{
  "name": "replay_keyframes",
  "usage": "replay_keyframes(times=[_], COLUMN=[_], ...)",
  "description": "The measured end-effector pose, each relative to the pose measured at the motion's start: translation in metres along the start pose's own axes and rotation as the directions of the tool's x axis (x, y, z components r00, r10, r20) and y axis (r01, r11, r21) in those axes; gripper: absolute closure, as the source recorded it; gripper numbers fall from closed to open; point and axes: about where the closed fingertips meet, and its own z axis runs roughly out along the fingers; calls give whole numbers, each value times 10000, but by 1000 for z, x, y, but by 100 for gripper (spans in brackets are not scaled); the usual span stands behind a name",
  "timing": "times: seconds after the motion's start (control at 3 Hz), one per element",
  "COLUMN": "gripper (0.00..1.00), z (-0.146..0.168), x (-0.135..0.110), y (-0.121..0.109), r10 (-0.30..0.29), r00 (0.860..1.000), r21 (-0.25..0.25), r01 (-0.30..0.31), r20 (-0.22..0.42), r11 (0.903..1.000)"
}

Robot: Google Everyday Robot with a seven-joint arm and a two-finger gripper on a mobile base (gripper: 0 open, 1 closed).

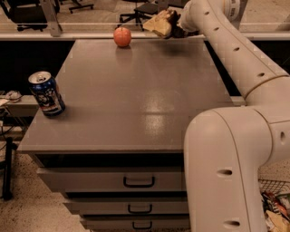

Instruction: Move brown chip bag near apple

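Note:
The apple (122, 36) is small, round and red-orange, and sits at the far edge of the grey table (136, 99). The brown chip bag (159, 24) is crinkled, tan with a dark centre, and is held in the air just above the table's far edge, a short way right of the apple. My gripper (174, 27) is shut on the bag's right side, at the end of my white arm that reaches in from the right.
A blue soda can (46, 94) stands near the table's left edge. Drawers (138, 181) with dark handles sit under the tabletop. Office chairs (145, 9) stand behind a rail past the far edge. My arm's big white body fills the lower right.

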Motion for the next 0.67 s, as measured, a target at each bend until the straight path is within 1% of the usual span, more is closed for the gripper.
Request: replay_keyframes(times=[0.33, 0.67], gripper=[98, 77], z=[10, 15], x=[-8, -17], y=[31, 56], r10=[843, 1210], r00=[9963, 9922], r21=[-542, -1057], r01=[-833, -1173], r20=[154, 299], r11=[9950, 9875])
